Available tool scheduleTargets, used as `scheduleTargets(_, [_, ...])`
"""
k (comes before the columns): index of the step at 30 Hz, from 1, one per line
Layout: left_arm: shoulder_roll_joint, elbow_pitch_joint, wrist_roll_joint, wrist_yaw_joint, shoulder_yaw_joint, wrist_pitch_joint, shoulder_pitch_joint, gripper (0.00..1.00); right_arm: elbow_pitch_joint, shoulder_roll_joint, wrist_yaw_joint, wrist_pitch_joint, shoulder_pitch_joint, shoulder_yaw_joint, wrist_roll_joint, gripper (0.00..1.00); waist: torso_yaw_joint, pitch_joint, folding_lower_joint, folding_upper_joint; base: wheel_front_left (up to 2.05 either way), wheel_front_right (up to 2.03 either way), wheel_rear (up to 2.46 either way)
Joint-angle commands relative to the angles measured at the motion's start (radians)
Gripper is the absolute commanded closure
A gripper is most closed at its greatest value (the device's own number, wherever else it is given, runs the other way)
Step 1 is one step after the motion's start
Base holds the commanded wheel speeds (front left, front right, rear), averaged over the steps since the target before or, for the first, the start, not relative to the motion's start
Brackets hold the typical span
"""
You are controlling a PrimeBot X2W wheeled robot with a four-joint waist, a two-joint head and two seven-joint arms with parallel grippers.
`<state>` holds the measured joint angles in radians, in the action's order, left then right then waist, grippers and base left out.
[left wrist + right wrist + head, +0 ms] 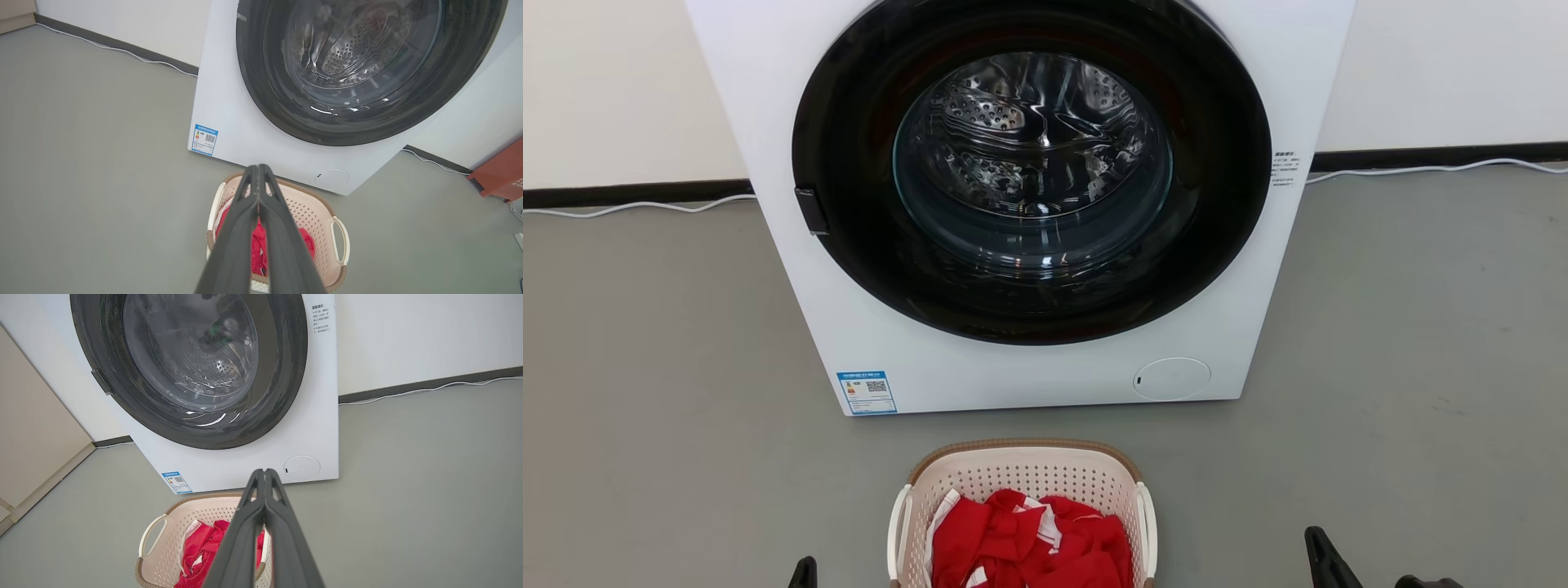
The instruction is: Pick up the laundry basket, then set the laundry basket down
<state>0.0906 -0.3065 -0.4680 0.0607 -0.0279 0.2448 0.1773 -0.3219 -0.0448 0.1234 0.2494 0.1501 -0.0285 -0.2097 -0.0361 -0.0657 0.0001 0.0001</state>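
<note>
**Cream plastic basket on floor; both grippers closed, empty**

1. Basket position. The laundry basket (1023, 448) stands upright on the grey floor (645, 367), just in front of the washer (792, 269) and apart from it. It is roughly centred below the washer door (849, 122). In the head view, the bottom edge cuts off the basket's near end.

2. Basket contents. A crumpled red garment (1029, 539) with white trim lies inside, below the brown rim. One white side handle (898, 523) faces the robot's left; the other (1150, 518) faces its right.

3. Left gripper (258, 167). In the left wrist view, the two dark fingers are pressed together along their length, with nothing between them. In the head view, its tip shows at the lower edge, beside the basket's left handle and not touching it.

4. Right gripper (264, 471). In the right wrist view, the fingers meet at the tips and hold nothing. In the head view, it sits well to the right of the basket.

5. Washer. The door is shut. The steel drum (1033, 155) is visible through the glass. A blue label (867, 393) sits at the lower left of the front panel and a round cover (1172, 378) at the lower right.

6. Surroundings. A white cable (637, 207) runs along the dark skirting at the wall.
</note>
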Motion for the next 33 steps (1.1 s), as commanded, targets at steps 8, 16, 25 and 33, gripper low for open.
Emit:
scheduleTargets(8, [0.005, 0.027, -0.09, 0.007, 0.016, -0.027, -0.041, 1.0, 0.029, -0.006, 0.001, -0.025, -0.037, 0.008, -0.111, 1.0, 0.003, 0.005, 0.0001, -0.0001, 0.0, 0.0, 0.0])
scheduleTargets(16, [0.002, 0.03, -0.165, 0.011, 0.024, -0.05, -0.058, 1.0, 0.032, -0.009, 0.001, -0.046, -0.053, 0.014, -0.206, 1.0, 0.005, 0.01, 0.0, -0.0001, 0.0, 0.0, 0.0])
scheduleTargets(25, [-0.002, 0.033, -0.258, 0.017, 0.035, -0.079, -0.08, 1.0, 0.036, -0.011, 0.002, -0.072, -0.072, 0.022, -0.323, 1.0, 0.008, 0.015, 0.0, -0.0001, 0.0, 0.0, 0.0])
scheduleTargets(33, [-0.005, 0.035, -0.332, 0.021, 0.044, -0.102, -0.097, 1.0, 0.04, -0.013, 0.002, -0.094, -0.087, 0.028, -0.416, 1.0, 0.01, 0.02, 0.0, -0.0001, 0.0, 0.0, 0.0])
